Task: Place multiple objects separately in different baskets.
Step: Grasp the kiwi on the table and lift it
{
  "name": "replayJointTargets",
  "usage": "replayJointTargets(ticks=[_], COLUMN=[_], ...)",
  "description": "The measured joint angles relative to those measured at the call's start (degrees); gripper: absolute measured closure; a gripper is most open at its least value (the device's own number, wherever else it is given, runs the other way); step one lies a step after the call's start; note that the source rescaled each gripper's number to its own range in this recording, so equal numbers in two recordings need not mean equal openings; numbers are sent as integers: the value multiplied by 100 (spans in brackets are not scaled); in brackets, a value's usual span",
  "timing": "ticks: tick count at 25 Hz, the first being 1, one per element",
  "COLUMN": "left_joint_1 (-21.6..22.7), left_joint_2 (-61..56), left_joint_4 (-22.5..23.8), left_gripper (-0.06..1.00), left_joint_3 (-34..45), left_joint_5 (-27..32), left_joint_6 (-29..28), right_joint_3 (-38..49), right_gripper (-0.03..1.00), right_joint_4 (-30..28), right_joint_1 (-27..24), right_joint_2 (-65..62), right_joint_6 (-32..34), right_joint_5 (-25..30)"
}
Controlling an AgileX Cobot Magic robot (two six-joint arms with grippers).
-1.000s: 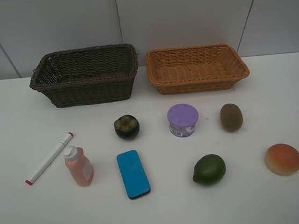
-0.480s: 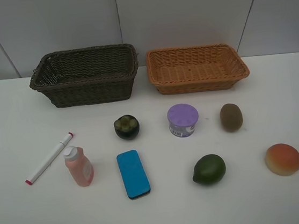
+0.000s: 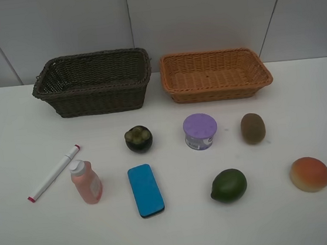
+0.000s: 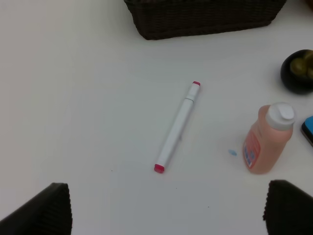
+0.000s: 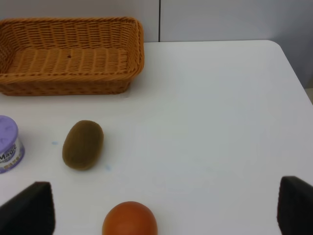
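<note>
On the white table lie a white red-tipped marker [image 3: 54, 173] [image 4: 178, 126], a pink bottle [image 3: 86, 181] [image 4: 266, 138], a flat blue block [image 3: 145, 189], a dark mangosteen [image 3: 138, 139] [image 4: 298, 71], a purple-lidded tub [image 3: 200, 131] [image 5: 7, 143], a brown kiwi [image 3: 252, 128] [image 5: 82, 145], a green fruit [image 3: 228, 185] and an orange-red fruit [image 3: 309, 174] [image 5: 130, 220]. Behind them stand the dark brown basket [image 3: 94, 82] [image 4: 205, 19] and the light orange basket [image 3: 215, 74] [image 5: 68, 55], both holding nothing. My left gripper [image 4: 166, 215] and right gripper [image 5: 161, 215] hang open above the table, holding nothing. Neither shows in the high view.
The table's right edge [image 5: 296, 88] runs well away from the orange-red fruit's side. A grey panelled wall [image 3: 198, 12] rises right behind the baskets.
</note>
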Motion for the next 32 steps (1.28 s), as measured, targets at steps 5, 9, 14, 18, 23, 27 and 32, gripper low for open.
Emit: replayJointTargets(ticks=[5,9,14,18,23,27,32], left_joint_1=[0,0,0,0,0,0,0], left_joint_2=[0,0,0,0,0,0,0], left_joint_4=[0,0,0,0,0,0,0], left_gripper=[-6,-6,-6,-6,-6,-6,-6], left_joint_3=[0,0,0,0,0,0,0], left_joint_5=[0,0,0,0,0,0,0], left_joint_6=[0,0,0,0,0,0,0], right_joint_3=[0,0,0,0,0,-95,-335], right_gripper=[-2,-2,-2,-2,-2,-2,-2], right_joint_4=[0,0,5,5,5,5,5], right_joint_1=[0,0,0,0,0,0,0], right_joint_2=[0,0,0,0,20,475,1430], right_joint_6=[0,0,0,5,5,5,5], right_joint_5=[0,0,0,0,-25,-164,-541])
